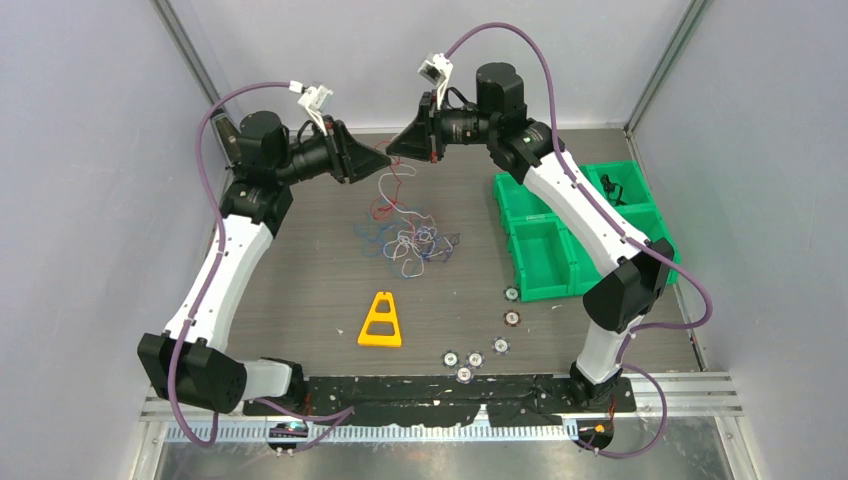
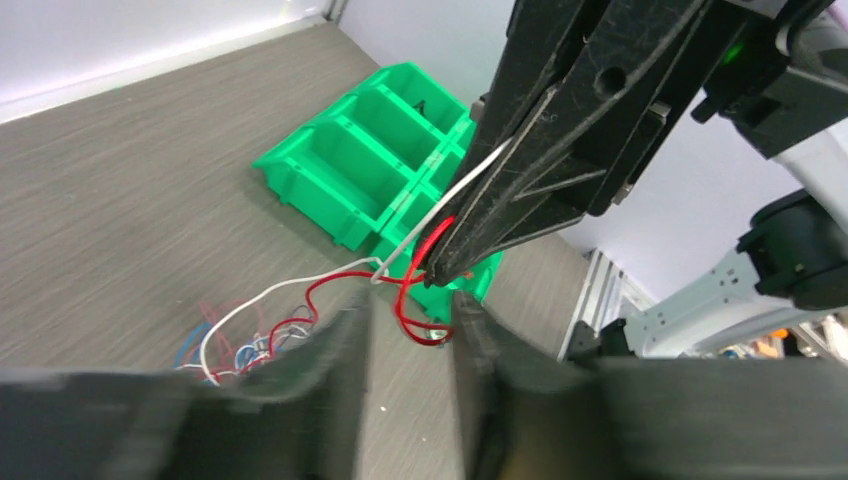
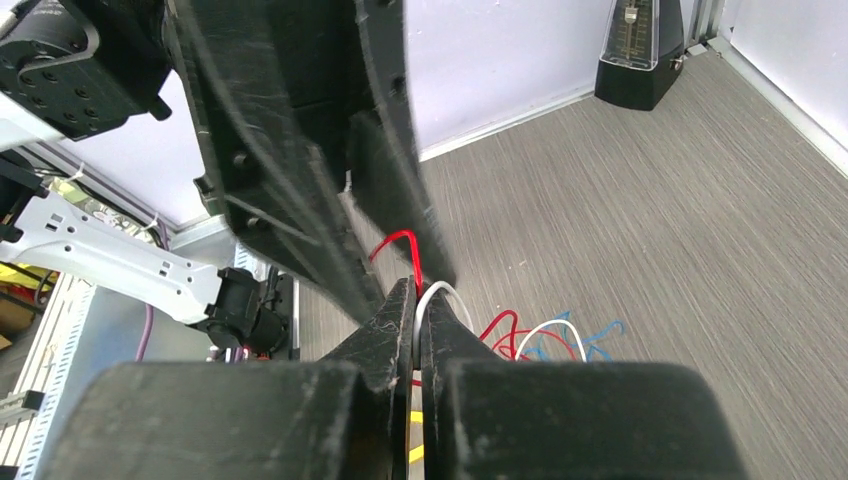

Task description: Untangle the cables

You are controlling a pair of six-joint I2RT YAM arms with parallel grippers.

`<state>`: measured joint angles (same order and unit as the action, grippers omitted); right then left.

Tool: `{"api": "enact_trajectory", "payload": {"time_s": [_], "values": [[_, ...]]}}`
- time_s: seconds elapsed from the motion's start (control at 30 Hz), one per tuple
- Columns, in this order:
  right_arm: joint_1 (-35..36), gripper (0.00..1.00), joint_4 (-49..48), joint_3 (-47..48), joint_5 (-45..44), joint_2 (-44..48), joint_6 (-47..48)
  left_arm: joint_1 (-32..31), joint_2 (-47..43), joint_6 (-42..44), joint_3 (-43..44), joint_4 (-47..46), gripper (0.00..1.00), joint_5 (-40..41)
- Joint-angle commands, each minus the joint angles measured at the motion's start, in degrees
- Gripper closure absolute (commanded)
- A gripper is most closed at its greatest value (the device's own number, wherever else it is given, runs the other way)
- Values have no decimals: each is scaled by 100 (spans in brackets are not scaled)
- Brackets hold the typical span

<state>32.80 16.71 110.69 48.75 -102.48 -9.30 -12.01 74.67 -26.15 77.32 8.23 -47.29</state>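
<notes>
Pale grey walls (image 1: 90, 200) close in a dark wood-grain bench (image 1: 320, 280), with the two arms reaching toward each other over its far middle. The cables (image 1: 405, 240) lie mostly as a loose knot of blue, white and red loops on the bench, about midway between the arms. A few red strands rise from the knot to where the two grippers meet.

The right gripper (image 3: 415, 295) is closed tight on the cables. A white strand (image 2: 300, 290) and a red loop (image 2: 420, 325) come out from its pinched tips, and both hang well above the bench. The white strand runs down in a long curve to the knot below.

The left gripper (image 2: 412, 305) faces it, tip to tip. Its fingers stand apart with a clear gap between them. The red loop hangs at that gap, close against the finger nearer the right arm, and the fingers are not pressed on it. Whether the loop touches that finger cannot be told.

Green bins (image 1: 560, 235) sit in a block to the right of the knot, beside the right arm. A yellow triangle (image 1: 381, 320) lies flat nearer the arm bases. Several small round discs (image 1: 475, 358) are scattered to its right. A dark pyramid-shaped object (image 3: 640, 50) stands against the far wall.
</notes>
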Motion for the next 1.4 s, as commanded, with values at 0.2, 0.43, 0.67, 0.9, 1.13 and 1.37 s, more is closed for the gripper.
{"api": "enact_trajectory", "payload": {"time_s": [0.2,0.43,0.67,0.9,1.13,1.37], "values": [[-86,85,-425,-268,53,136,-589,-14,-201,-195,-20,-352,100,-433],[-959,8,842,-156,181,-209,-33,222,-336,-354,439,-338,100,-551],[-791,5,53,-1489,-223,989,1032,225,-259,-422,1035,-465,100,-781],[178,5,-2241,-2620,-1122,1185,973,225,-107,-1324,1303,-1251,100,-853],[575,30,-3494,-2476,-1657,64,326,225,25,-1911,1687,-1834,100,-969],[561,61,-3359,-2865,-1793,-612,489,693,341,-2389,2826,-2232,100,-734]]}}
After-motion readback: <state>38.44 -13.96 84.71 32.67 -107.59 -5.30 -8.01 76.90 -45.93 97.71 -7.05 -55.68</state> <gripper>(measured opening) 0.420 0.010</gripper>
